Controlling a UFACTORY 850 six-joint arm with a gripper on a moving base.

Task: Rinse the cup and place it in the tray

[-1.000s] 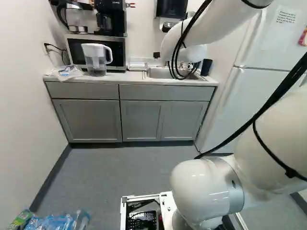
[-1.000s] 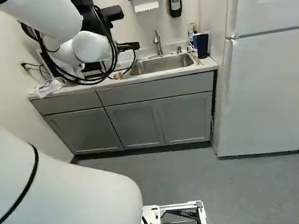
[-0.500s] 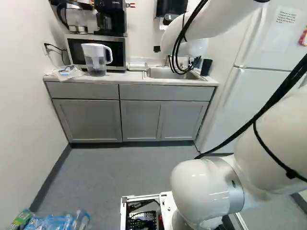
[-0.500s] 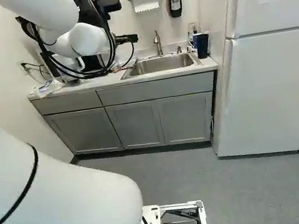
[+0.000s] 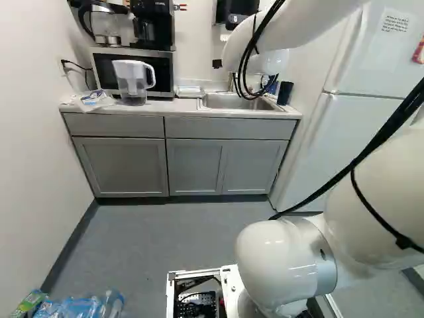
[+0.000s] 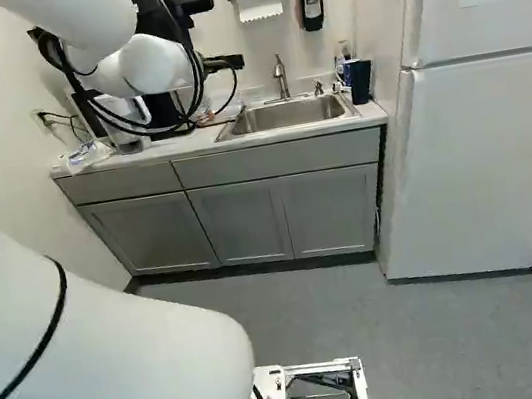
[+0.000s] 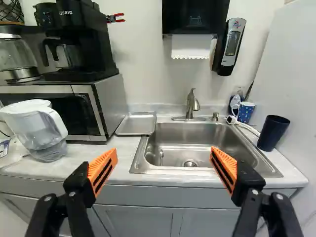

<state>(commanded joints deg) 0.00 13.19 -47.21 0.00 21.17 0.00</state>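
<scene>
The mug is blue, sprinkled with small pale dots, with a white handle; the tumbler is a plain, very dark blue. The tray is silvery grey, as are the sink and faucet. The countertop is off-white above grey cabinets, and the floor is a mottled grey. The coffee maker is black, the microwave silver and black, the pliers' handles red. The arm is glossy white with black cables; the finger pads are bright orange, striped with black slots.
</scene>
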